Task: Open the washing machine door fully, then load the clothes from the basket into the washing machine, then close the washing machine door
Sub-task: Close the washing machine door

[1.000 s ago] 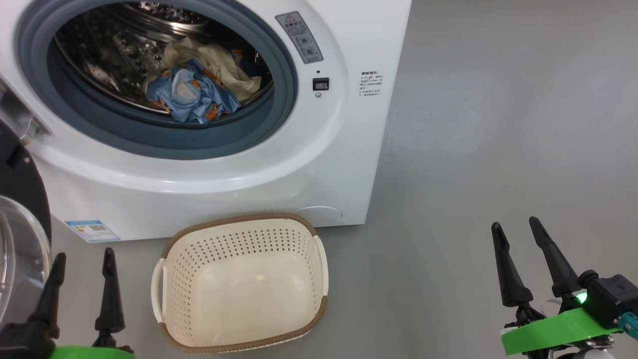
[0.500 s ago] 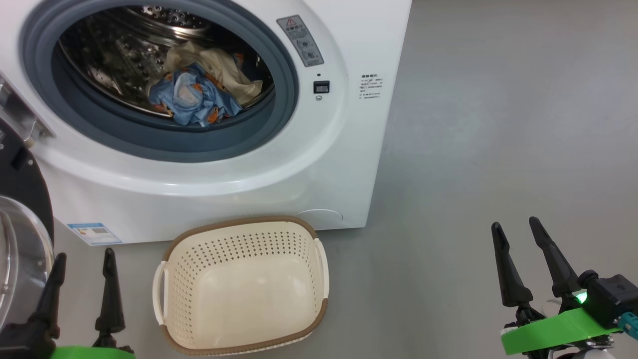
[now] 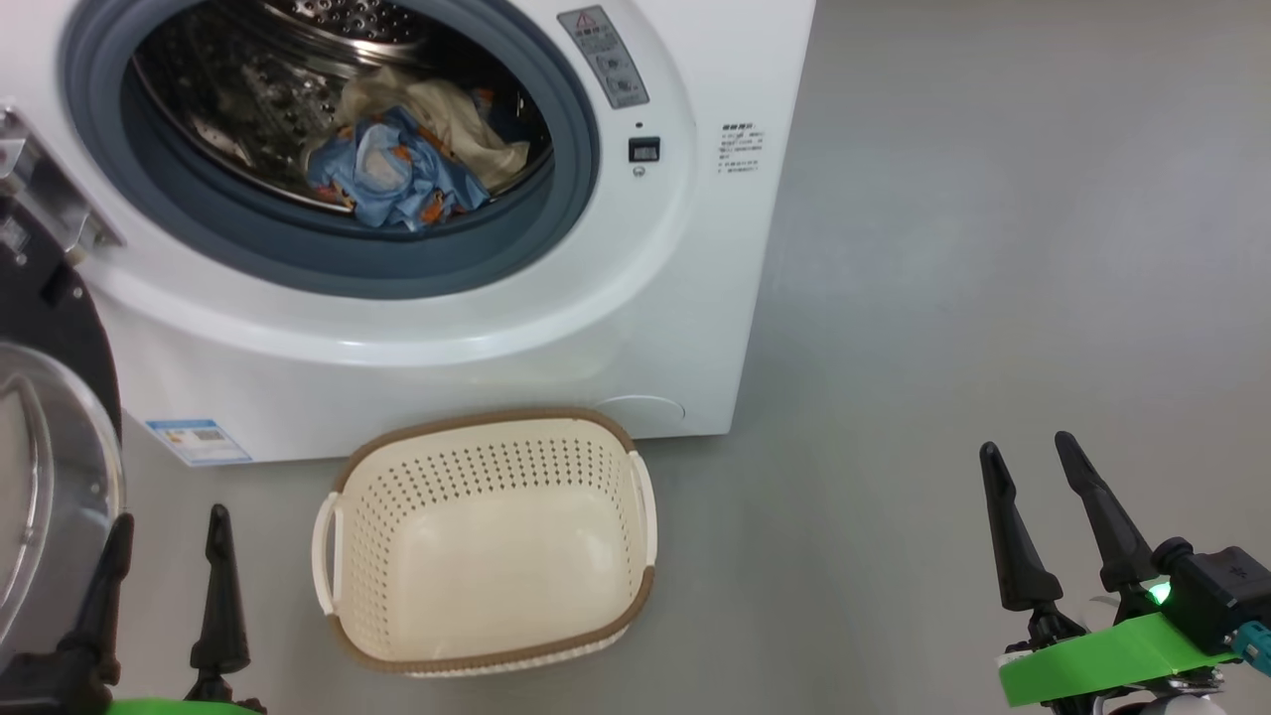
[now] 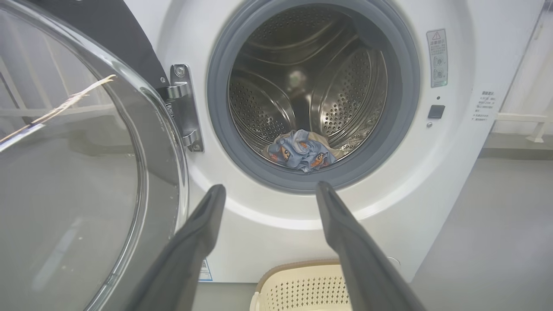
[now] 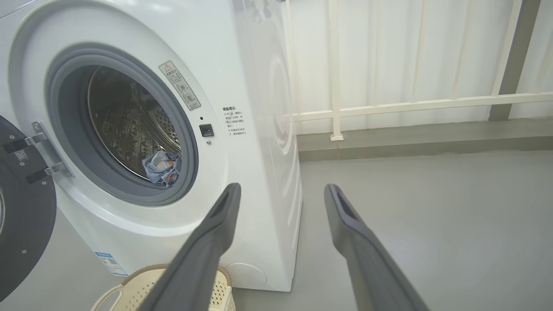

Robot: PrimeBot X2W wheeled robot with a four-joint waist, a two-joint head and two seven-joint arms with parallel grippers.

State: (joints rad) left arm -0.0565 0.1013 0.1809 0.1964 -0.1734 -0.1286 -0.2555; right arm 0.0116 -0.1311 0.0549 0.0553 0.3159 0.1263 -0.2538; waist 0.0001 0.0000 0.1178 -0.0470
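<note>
Cream basket (image 3: pixel 487 636) mouth-up before washing machine (image 3: pixel 695 248), handles left and right; clothes (image 3: pixel 397 179) bunched in drum (image 3: pixel 248 79) — door (image 3: pixel 60 338) swung wide left. From left wrist, hinge (image 4: pixel 183 108); from right, railing (image 5: pixel 410 106). Jaws apart on left gripper (image 3: pixel 169 516) and right gripper (image 3: pixel 1026 447).

Bright, even light; reflections on washing machine door (image 4: pixel 86 181), wrist-cam fingers (image 4: pixel 192 246) blurred.

The washing machine (image 3: pixel 447 338) and basket (image 3: pixel 447 487) were viewed from above, forward and down, by the head camera. The drum (image 4: pixel 302 86) was faced squarely and near from the left wrist, obliquely from the right; it was shared by all.
</note>
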